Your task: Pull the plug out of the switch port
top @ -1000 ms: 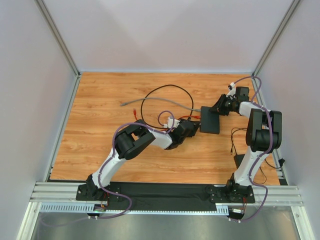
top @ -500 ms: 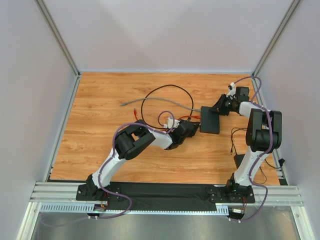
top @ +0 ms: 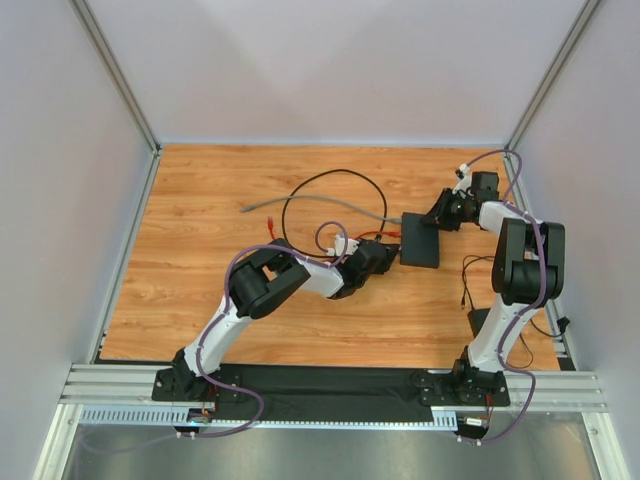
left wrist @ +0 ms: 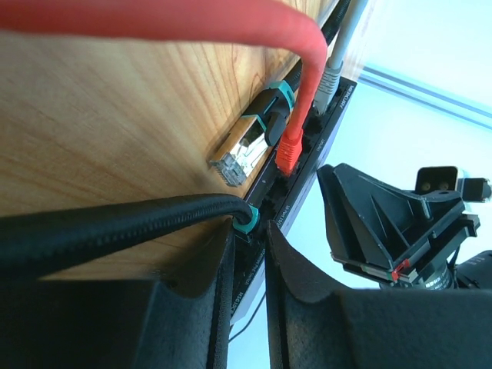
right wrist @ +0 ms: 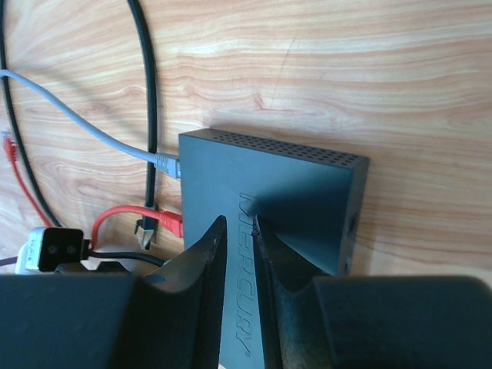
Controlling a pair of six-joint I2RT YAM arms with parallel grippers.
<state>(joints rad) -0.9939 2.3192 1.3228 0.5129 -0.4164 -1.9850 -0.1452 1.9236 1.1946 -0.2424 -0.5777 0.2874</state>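
Note:
The flat black switch (top: 420, 245) lies on the wood table right of centre; it also shows in the right wrist view (right wrist: 269, 173) and edge-on in the left wrist view (left wrist: 307, 173). My left gripper (top: 388, 250) is at its left edge, jaws nearly closed (left wrist: 250, 231) around the teal-collared plug (left wrist: 246, 219) of a black braided cable that sits in a port. A red plug (left wrist: 290, 154) and a grey plug (left wrist: 329, 77) sit in ports beside it. My right gripper (top: 437, 218) is slightly open, its tips (right wrist: 238, 223) resting on the switch's top.
A loose teal-collared plug with a clear tip (left wrist: 244, 150) lies on the wood beside the switch. Black cable loops (top: 330, 175) and a grey cable (top: 300, 205) trail left. A small black brick (top: 480, 320) on a thin cord lies near the right arm's base. Walls enclose the table.

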